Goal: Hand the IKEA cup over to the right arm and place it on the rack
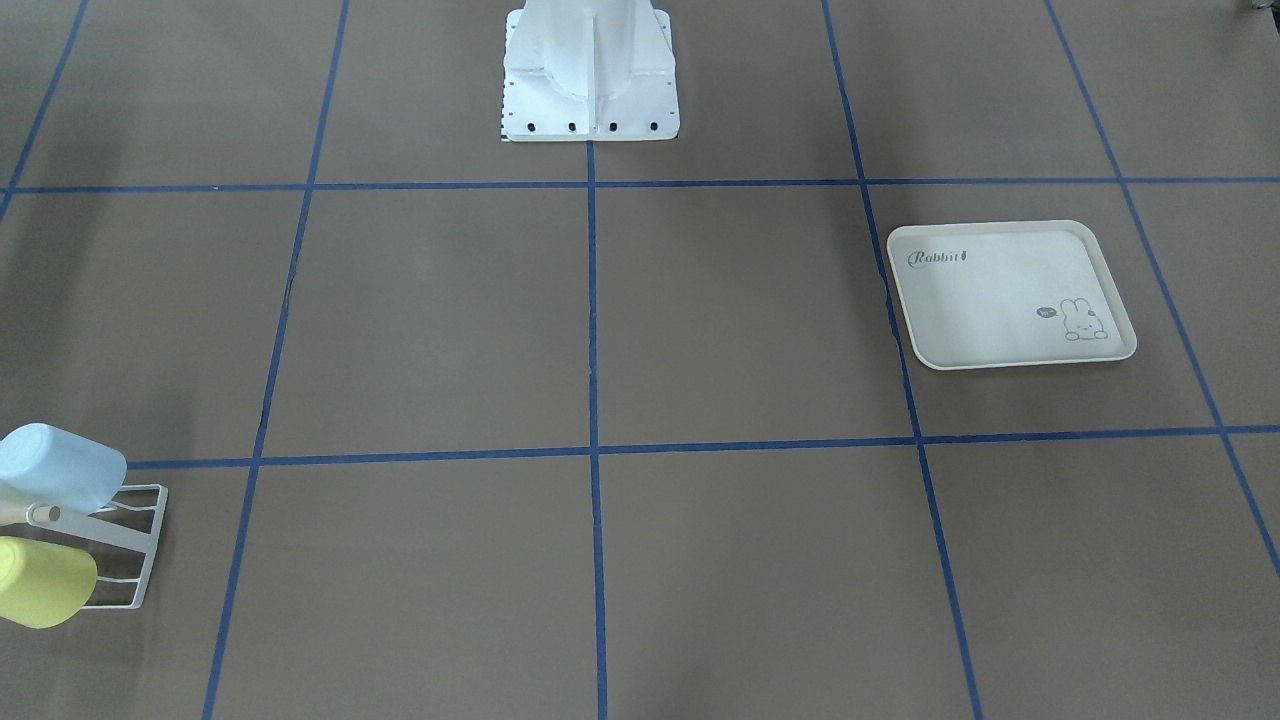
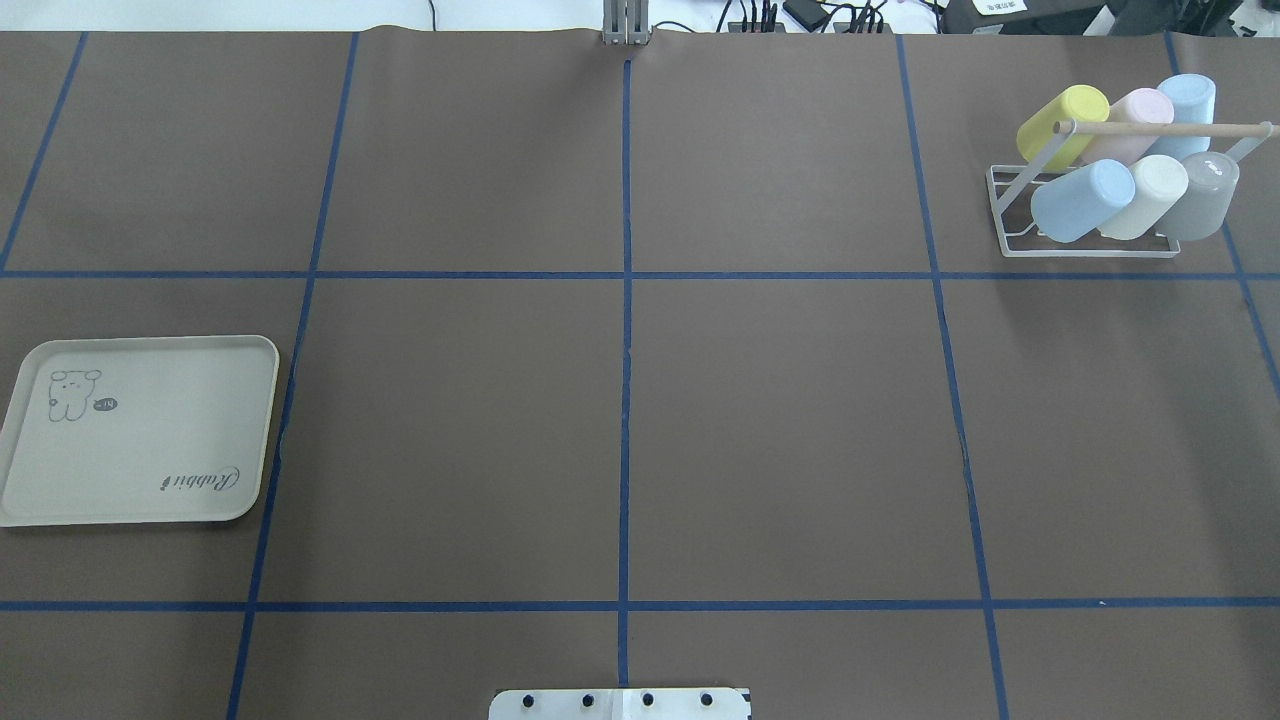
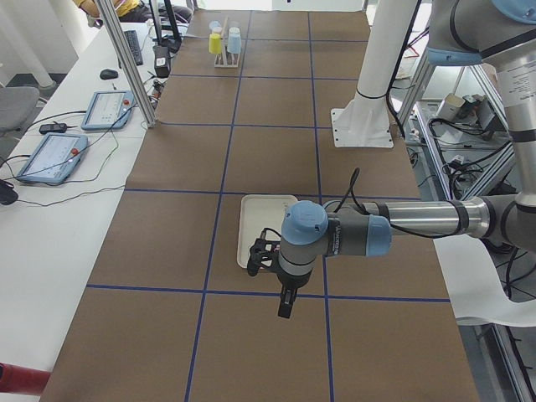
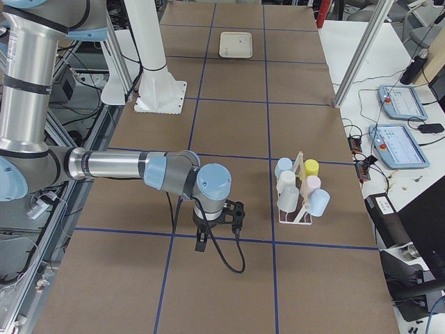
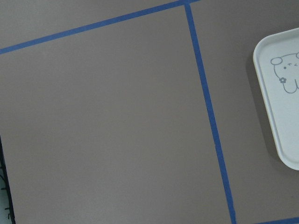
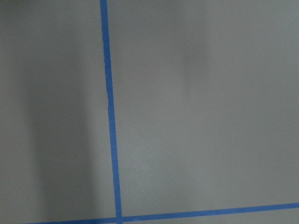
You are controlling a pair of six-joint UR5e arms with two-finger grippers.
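Observation:
Several pastel cups (image 2: 1085, 200) hang on the white wire rack (image 2: 1090, 256) at the far right of the table; the rack (image 1: 150, 550) sits at the lower left in the front-facing view. The left gripper (image 3: 285, 308) shows only in the exterior left view, pointing down above the table just this side of the tray. Only the exterior right view shows the right gripper (image 4: 201, 243), which hangs well above the table to the left of the rack (image 4: 295, 212). I cannot tell whether either gripper is open or shut. No cup shows at either gripper.
A cream rabbit-print tray (image 2: 140, 430) lies bare on the robot's left side, also at the right edge of the left wrist view (image 5: 285, 93). The white robot base (image 1: 590, 70) stands at the table's near middle. Blue tape lines grid the brown table.

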